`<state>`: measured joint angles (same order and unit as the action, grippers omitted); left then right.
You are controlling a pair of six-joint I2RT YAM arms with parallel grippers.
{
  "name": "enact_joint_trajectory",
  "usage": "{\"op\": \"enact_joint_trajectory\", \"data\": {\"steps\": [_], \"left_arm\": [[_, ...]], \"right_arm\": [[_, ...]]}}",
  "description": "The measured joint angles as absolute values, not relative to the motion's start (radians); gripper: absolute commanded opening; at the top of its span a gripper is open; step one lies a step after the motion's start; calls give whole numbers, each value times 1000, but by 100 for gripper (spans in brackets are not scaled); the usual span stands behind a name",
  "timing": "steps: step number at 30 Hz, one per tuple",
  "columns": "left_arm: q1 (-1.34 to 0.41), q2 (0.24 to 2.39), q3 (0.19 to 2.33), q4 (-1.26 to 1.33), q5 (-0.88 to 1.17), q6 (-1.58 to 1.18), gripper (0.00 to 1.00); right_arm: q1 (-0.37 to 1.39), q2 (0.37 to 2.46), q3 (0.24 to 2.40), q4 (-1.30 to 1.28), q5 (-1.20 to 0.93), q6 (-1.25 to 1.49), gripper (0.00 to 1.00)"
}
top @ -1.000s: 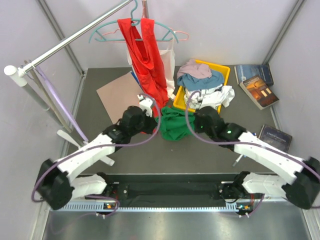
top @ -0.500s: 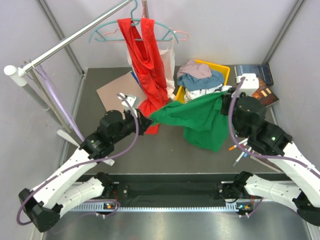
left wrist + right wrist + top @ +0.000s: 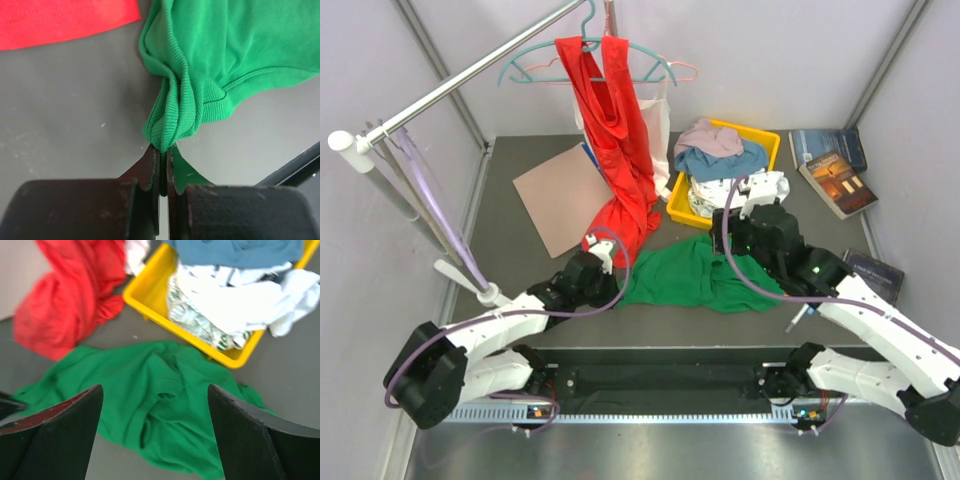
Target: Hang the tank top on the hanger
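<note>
Left gripper (image 3: 161,150): jaws closed to a hairline gap, pinching a bunched ribbed edge of the green tank top (image 3: 695,280), nearer than the yellow bin (image 3: 677,207) and to its left. The tank top lies crumpled on the table (image 3: 720,325), directly in front of the bin. Right gripper (image 3: 155,390): jaws spread wide, holding nothing, above the tank top's bin-side part. The lavender hanger (image 3: 435,200) hangs at the end of the rack rod (image 3: 470,75), far left of the bin, well apart from the tank top. The red tank top (image 3: 620,130) hangs left of the bin, its lower end bunched on the table.
</note>
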<state>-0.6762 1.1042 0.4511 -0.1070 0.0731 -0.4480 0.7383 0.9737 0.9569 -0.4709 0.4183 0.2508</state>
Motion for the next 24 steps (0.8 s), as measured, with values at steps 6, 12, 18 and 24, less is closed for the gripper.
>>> {"op": "enact_joint_trajectory", "data": {"steps": [6, 12, 18, 24], "left_arm": [[-676, 1088, 423, -38, 65, -471, 78], [-676, 1022, 392, -34, 9, -493, 98], [-676, 961, 361, -57, -51, -491, 99], [-676, 885, 336, -90, -69, -472, 99]], "right_arm": [[768, 924, 978, -419, 293, 250, 85], [891, 967, 1089, -377, 234, 248, 84], [1088, 1074, 1241, -276, 215, 229, 85], [1240, 1238, 1380, -171, 188, 206, 85]]}}
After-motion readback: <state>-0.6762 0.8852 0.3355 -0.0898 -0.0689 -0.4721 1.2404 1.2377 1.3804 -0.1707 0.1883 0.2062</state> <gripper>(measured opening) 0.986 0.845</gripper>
